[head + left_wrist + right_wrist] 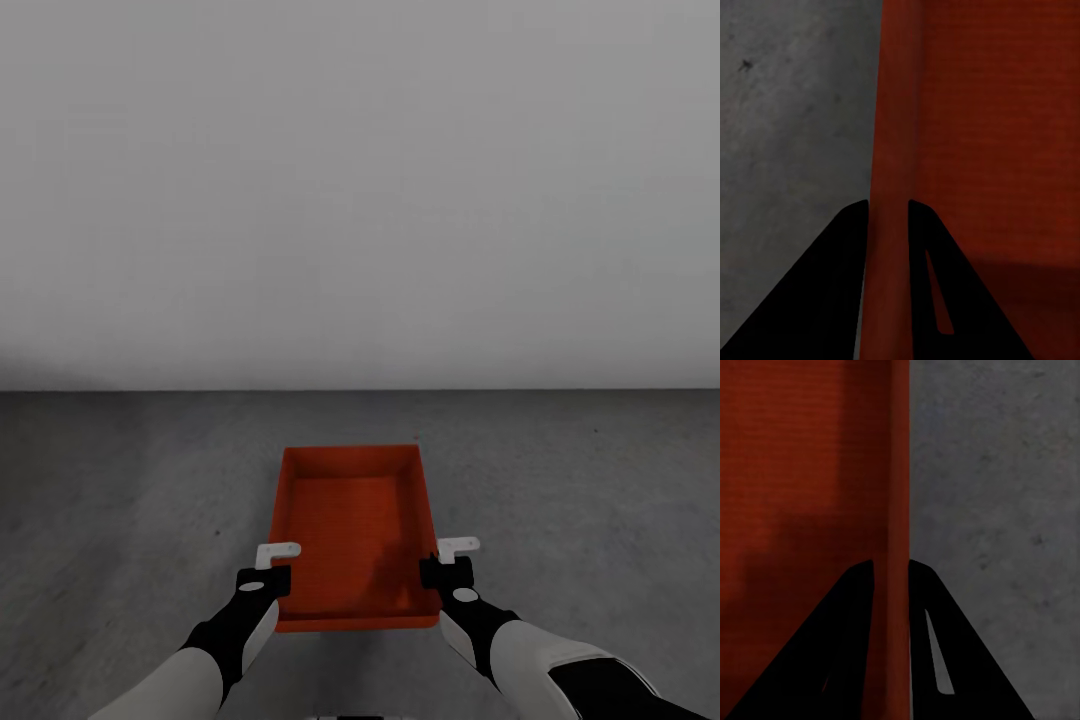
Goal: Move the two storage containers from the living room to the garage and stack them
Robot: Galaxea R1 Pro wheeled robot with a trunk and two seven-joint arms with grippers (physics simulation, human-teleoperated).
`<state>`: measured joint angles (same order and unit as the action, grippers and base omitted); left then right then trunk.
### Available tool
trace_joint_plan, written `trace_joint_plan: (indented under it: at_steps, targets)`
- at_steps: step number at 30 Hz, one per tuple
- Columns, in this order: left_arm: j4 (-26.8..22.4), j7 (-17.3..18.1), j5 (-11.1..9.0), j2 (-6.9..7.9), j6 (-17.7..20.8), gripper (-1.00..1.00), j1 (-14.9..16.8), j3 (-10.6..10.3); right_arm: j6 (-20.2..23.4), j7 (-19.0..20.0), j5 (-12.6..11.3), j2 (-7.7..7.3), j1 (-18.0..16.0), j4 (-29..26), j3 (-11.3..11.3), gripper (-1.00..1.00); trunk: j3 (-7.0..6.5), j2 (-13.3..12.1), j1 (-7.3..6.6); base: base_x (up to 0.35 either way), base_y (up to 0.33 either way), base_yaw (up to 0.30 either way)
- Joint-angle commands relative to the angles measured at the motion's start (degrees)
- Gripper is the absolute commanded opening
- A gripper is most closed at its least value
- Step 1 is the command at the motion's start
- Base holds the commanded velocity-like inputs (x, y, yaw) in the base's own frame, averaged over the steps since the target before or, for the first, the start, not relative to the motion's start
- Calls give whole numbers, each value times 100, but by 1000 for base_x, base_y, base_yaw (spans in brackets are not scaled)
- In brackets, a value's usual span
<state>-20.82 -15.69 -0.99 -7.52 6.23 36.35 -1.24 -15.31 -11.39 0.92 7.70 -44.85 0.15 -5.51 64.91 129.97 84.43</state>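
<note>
Plain white-grey wall [360,190] fills the upper half of the head view, meeting the rough dark grey concrete floor [120,500] behind the box. One red-orange box [355,530] sits between the two grippers, low walls up, flat bottom showing, over the concrete; whether it touches the floor can't be told. Left gripper [270,566] is clamped on the box's left wall near the close end, one finger [825,300] outside the wall, the other inside. Right gripper [452,560] is clamped on the right wall likewise, wall running up between its fingers [952,660], concrete just beyond the outer one.
</note>
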Motion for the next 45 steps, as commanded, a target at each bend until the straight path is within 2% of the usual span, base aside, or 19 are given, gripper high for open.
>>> trace_joint_plan:
  at_steps: [1,30,45]
  targets:
    - [-44,-135,134,-4,-204,-100,4,151,11,6,66,21,2,12,173,-100,23,43,21,0,0,0]
    - [-52,-133,134,-4,-210,-100,4,151,10,6,66,21,2,12,173,-100,543,1206,658,0,0,0]
    - [-67,-134,134,-4,-207,-100,4,151,10,6,66,21,2,12,173,-100,543,1206,658,0,0,0]
